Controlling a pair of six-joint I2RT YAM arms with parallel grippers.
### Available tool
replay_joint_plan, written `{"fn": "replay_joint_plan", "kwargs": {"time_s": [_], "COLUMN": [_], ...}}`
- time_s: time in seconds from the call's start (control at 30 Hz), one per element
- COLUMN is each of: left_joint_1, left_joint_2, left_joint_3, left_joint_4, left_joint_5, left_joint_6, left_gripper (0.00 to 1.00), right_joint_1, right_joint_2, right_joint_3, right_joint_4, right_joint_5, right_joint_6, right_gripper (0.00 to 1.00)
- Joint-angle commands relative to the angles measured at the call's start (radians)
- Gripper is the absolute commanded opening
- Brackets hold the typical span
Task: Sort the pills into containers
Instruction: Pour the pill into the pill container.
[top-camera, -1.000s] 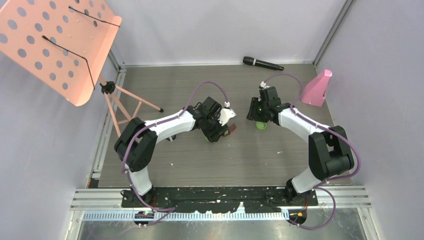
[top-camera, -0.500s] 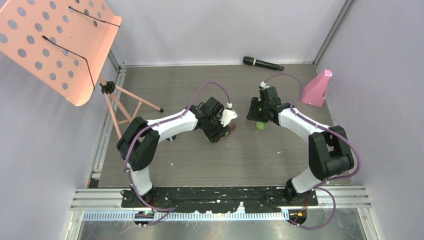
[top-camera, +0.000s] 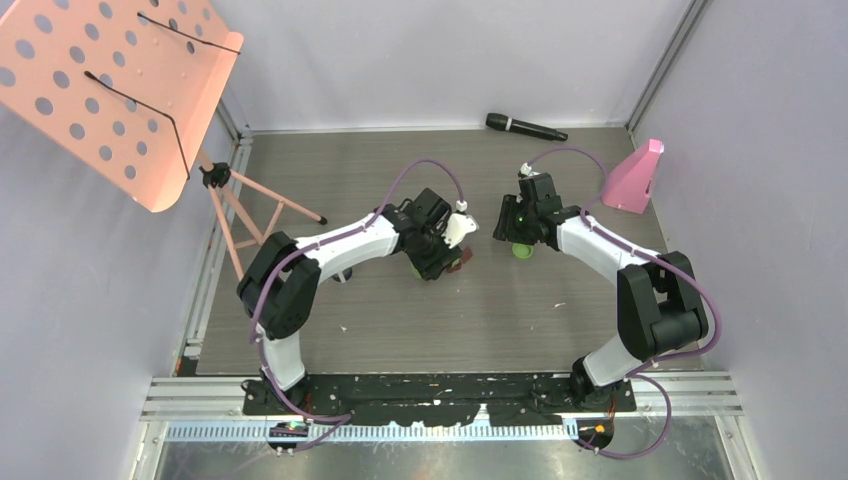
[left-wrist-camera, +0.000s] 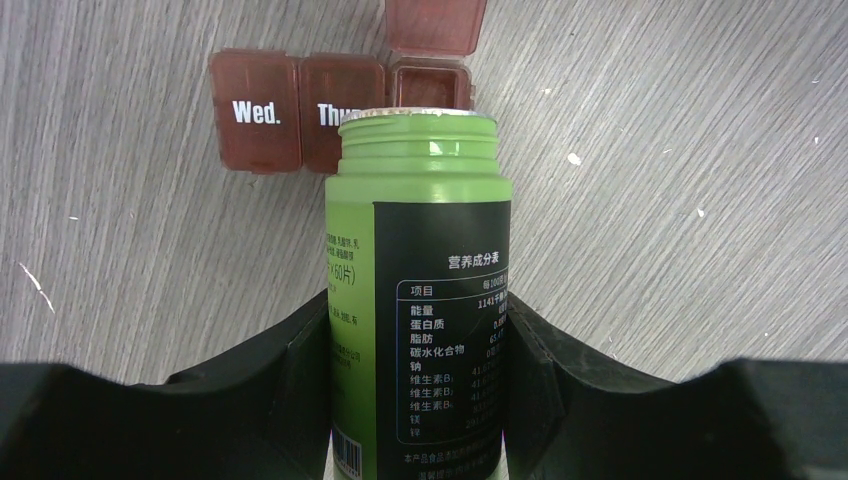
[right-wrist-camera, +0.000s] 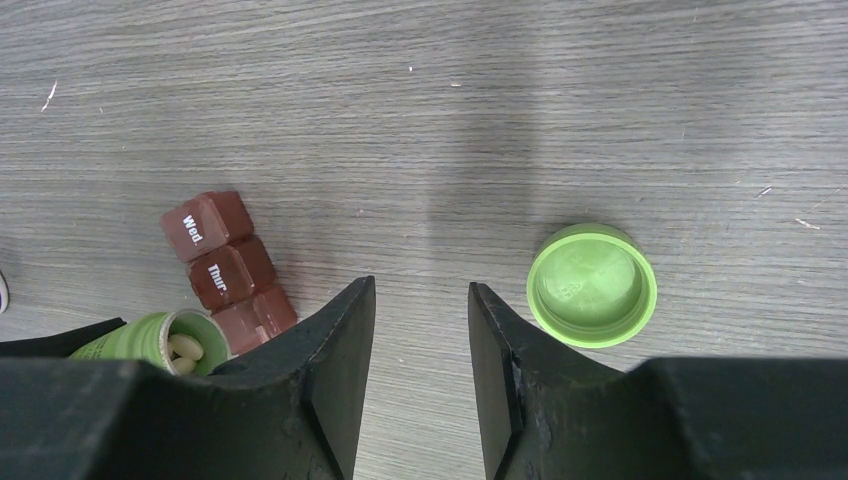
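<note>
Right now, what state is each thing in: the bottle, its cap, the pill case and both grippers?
green bottle: uncapped, pills inside, held by the left gripper.
green cap: off, lying inside up on the table.
pill case: Wed and Thur lids shut, next lid open.
left gripper: shut on green bottle.
right gripper: open, empty.

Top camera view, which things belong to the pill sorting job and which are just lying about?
Job: open green plastic bottle in the left gripper; brown translucent weekday pill case; round green cap; white pills inside the bottle.
Lying about: black microphone; pink perforated music stand; pink wedge-shaped object.
</note>
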Motion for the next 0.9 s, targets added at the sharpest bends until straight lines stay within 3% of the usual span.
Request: {"fn": "replay_joint_plan", "kwargs": {"time_s": [0.0, 0.87], "left_joint_1": [-0.004, -0.014], "left_joint_2": [0.014, 0.063], "left_joint_3": [0.047, 0.128], "left_joint_4": [-0.043, -0.121], "left_joint_5": [0.002, -0.049], "left_joint_6": [0.014, 0.011], "left_gripper": [0.00, 0.00], "right_joint_1": [0.000, 0.000], "right_joint_2": [0.003, 0.021], "right_joint_3": [0.013, 0.015], "right_joint_4": [0.016, 0.017], "right_joint_5": [-0.006, -0.012], "right_joint_6": [0.010, 0.010], "right_gripper": [0.46, 0.46]}}
